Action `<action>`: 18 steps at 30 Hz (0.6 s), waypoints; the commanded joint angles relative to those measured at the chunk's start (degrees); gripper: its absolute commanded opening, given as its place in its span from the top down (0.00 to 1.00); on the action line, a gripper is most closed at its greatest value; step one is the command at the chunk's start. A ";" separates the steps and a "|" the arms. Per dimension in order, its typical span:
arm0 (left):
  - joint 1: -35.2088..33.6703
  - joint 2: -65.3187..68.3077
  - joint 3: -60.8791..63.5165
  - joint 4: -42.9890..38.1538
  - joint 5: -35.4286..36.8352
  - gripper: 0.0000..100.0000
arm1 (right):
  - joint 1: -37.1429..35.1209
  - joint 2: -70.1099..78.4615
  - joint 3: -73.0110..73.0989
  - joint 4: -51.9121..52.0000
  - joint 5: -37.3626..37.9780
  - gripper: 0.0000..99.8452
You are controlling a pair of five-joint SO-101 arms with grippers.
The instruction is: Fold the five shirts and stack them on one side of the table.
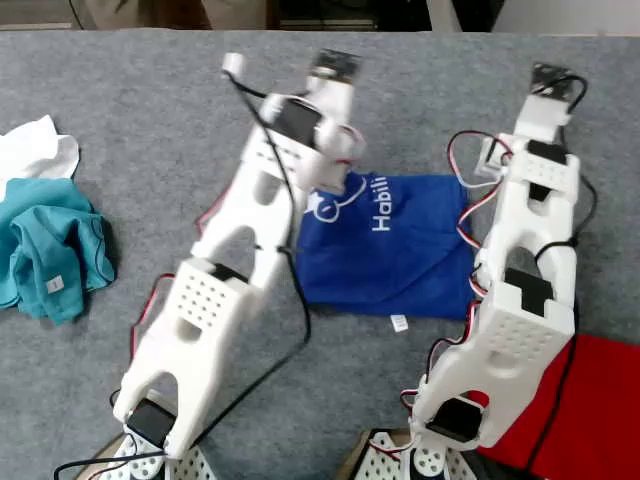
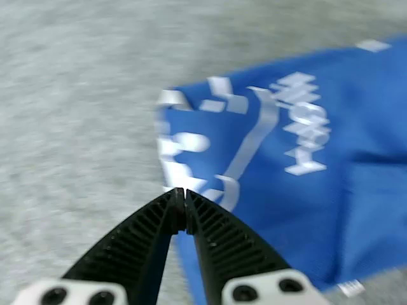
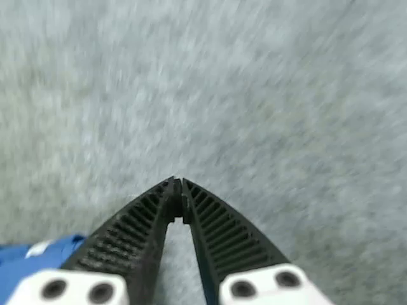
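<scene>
My left claw is pressed together, its tips over the printed edge of the blue shirt. My right claw is likewise closed, above the grey table. The white-lettered shirt lies folded flat between my arms. A crumpled teal shirt lies well apart to the left.

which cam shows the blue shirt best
The high view: the blue shirt shows almost whole, its side edges hidden behind the arms. The left wrist view gives a close look at one printed corner. The right wrist view catches a small blue patch at its edge.
</scene>
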 commanded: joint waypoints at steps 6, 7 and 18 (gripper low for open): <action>3.60 3.82 0.00 -8.79 5.89 0.98 | 3.47 2.51 -5.93 0.53 -3.25 0.99; 3.25 4.44 0.18 -9.93 6.77 0.98 | 3.47 2.59 -5.93 0.62 -3.25 0.99; -4.75 16.13 -2.20 -19.52 7.56 0.98 | 3.30 2.59 -5.93 0.53 -3.25 0.99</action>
